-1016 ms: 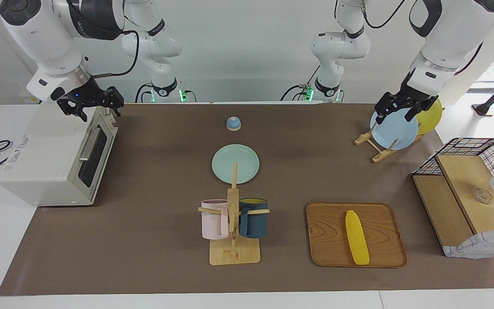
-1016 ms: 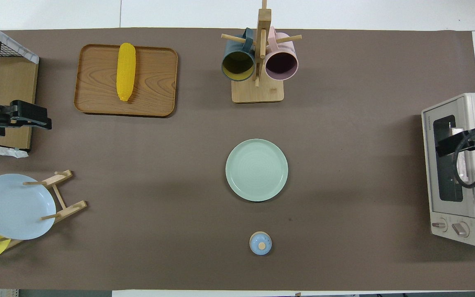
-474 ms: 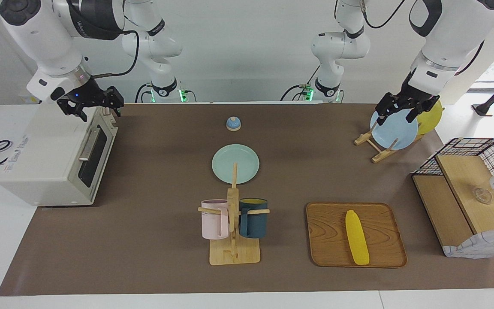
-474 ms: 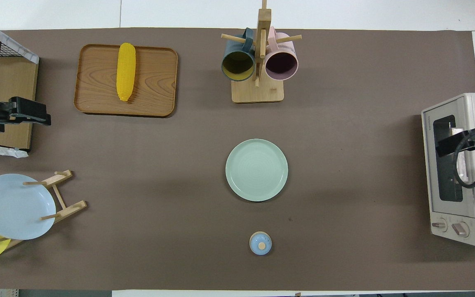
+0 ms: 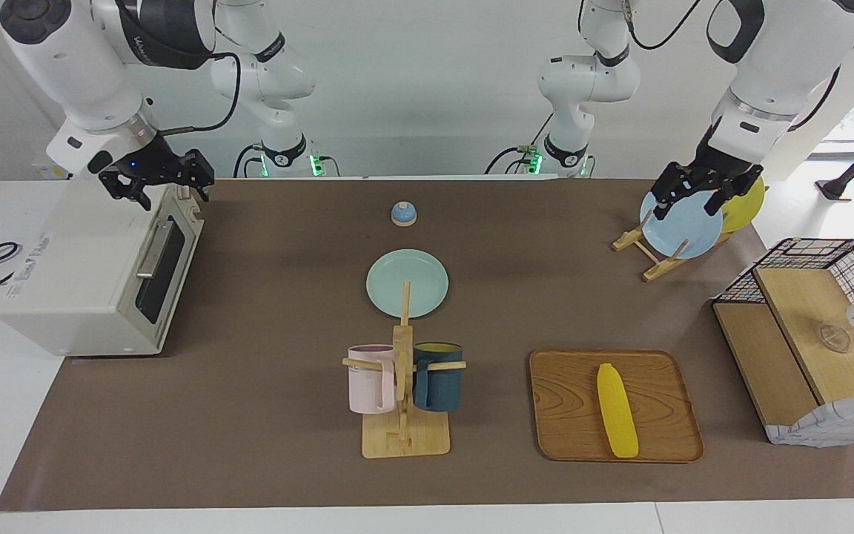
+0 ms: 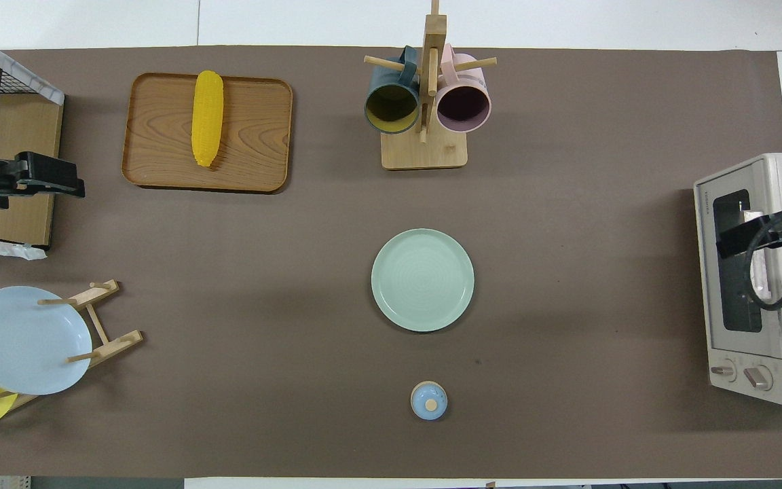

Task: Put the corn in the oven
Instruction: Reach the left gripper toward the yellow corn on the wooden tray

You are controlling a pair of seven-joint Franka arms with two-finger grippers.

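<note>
The yellow corn lies along a wooden tray toward the left arm's end of the table; it also shows in the overhead view on the tray. The cream-white oven stands at the right arm's end with its glass door shut; it also shows in the overhead view. My right gripper hangs open and empty over the oven's top, also in the overhead view. My left gripper hangs open and empty in the air by the plate rack, also in the overhead view.
A mug rack with a pink and a dark blue mug stands beside the tray. A pale green plate and a small blue bell lie mid-table. A plate rack holds a blue plate and a yellow plate. A wire-and-wood shelf stands at the left arm's end.
My left gripper has drifted a little, away from the robots in the overhead view. The right gripper, the corn and the oven have not moved.
</note>
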